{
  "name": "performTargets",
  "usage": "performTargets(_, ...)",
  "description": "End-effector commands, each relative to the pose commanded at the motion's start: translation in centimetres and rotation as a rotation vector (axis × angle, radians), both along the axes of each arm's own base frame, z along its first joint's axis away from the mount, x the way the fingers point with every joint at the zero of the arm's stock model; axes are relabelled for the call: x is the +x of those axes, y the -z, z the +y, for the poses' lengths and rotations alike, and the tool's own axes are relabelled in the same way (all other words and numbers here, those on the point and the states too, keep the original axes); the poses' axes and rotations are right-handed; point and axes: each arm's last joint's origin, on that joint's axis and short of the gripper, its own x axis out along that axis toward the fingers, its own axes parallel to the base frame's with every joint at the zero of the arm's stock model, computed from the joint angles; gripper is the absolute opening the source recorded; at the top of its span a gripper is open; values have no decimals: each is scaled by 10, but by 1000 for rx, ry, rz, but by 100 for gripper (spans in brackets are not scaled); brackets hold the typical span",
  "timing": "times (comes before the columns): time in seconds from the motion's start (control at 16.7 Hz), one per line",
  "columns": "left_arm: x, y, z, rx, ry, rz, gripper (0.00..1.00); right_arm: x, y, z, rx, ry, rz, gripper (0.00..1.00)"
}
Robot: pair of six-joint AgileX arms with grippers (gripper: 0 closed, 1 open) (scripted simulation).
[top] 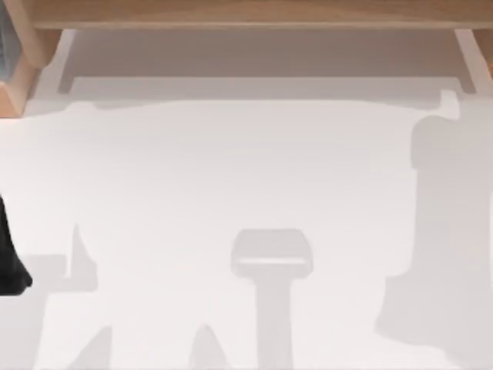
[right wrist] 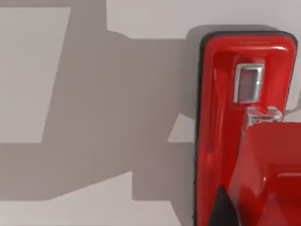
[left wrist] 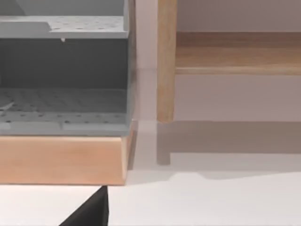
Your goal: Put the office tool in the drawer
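White tabletop [top: 231,177] spread across my top view, crossed by soft grey shadows of the arms overhead. At the near left edge of that view I saw a dark piece of my left arm [top: 9,258], low at the table's left side; whether its fingers were parted or closed I could not tell. From the left wrist camera, a black wedge [left wrist: 91,212] sat at the frame's near edge, over the white surface.

On my right wrist camera, the office tool [right wrist: 225,117] lay flat on the white table, close under the camera. It was a glossy red bar with a thin dark rim along its base, rounded at its far end, with a small silver rectangular plate [right wrist: 249,82] set in its top face and a raised red upper arm [right wrist: 270,174] rising toward the lens. A small dark triangle [right wrist: 221,209] overlapped its near end. I could not make out the right gripper's fingers, so I could not tell if they were apart, closed, or touching the tool.

Farther back, the left wrist view showed a wooden ledge [left wrist: 61,157] carrying a grey perforated tray unit [left wrist: 63,80], and beside it a wooden post [left wrist: 166,61] with a wooden shelf board [left wrist: 237,52] behind. Along the far edge of the top view ran a light wooden frame [top: 246,14] with its grey shadow on the tabletop beneath it.
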Motion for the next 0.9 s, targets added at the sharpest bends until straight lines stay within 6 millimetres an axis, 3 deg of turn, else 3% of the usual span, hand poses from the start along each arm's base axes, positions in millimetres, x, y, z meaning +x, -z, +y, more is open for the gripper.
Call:
performTargets(0.42, 0, 0, 0, 0, 0, 0, 100, 0, 0, 0, 0, 0, 0, 98)
performTargets(0.9, 0, 0, 0, 0, 0, 0, 100, 0, 0, 0, 0, 0, 0, 100)
